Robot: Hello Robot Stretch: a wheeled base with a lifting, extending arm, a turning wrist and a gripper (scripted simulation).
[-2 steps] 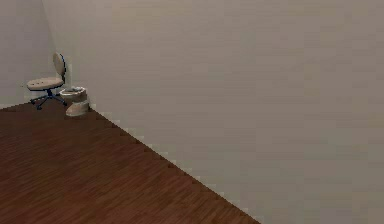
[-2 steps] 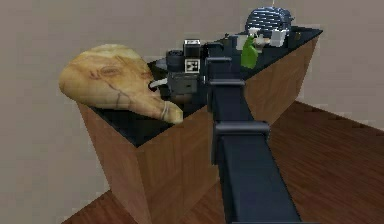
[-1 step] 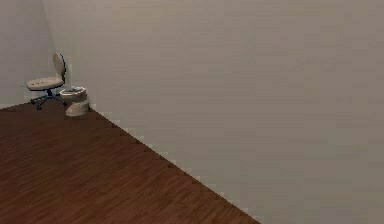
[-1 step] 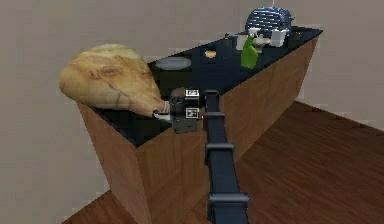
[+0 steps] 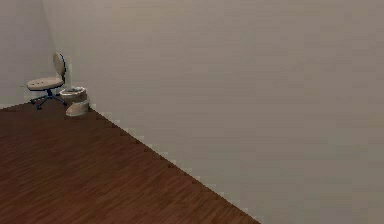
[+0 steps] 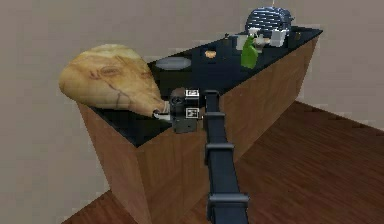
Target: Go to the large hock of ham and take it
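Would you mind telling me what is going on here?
The robot's arm reaches out to a dark-topped counter, where a large ham lies at the near end. Its jaws sit at the ham's narrow end; whether they hold it cannot be told. A plate and a green bottle stand farther along the counter. Ahead, an office chair stands in the corner.

Likely kitchen: counter (image 6: 262,95) with ham (image 6: 105,78)

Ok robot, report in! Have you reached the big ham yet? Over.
Gripper by the ham, narrow end; cannot tell if it holds anything. Ham lying on the counter. Plate and green bottle farther along, not in the way.
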